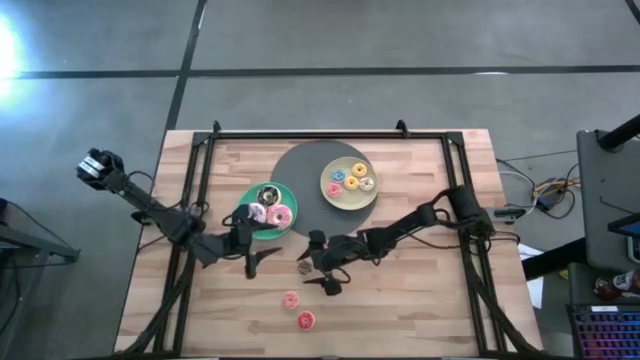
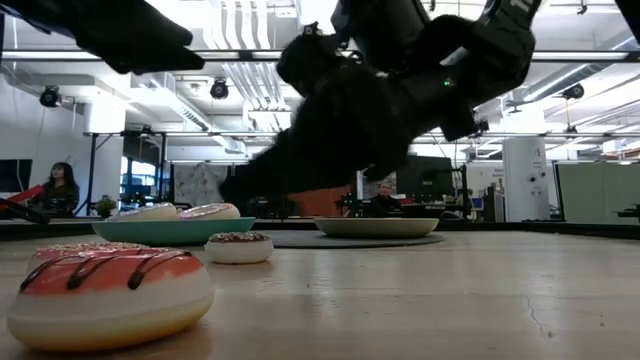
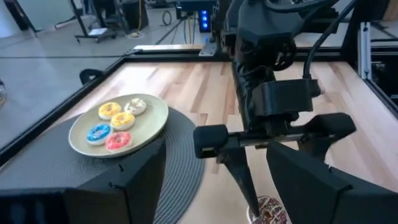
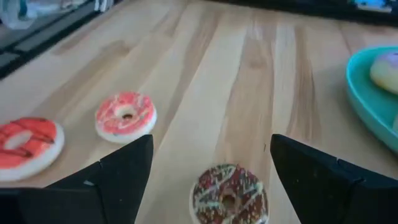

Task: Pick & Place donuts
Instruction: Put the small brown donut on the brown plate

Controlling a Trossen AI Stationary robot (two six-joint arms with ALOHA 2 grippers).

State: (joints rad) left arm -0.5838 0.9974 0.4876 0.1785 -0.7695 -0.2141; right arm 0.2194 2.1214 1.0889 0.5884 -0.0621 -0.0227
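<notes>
teal plate (image 1: 252,226), pale-yellow plate (image 1: 347,199) on dark mat (image 1: 300,165)

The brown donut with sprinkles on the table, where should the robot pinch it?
Across its outer rim, coming straight down from above, I'd say. The brown donut lies flat on the wooden table, hole up, with free space all round. The right gripper, jaws open, hangs above it with a finger on either side. The left gripper waits by the teal plate.

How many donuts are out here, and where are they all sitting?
On the teal plate: 3 donuts
On the pale-yellow plate: 5 donuts
Loose on the table: 3 donuts
Total: 11 donuts
</notes>
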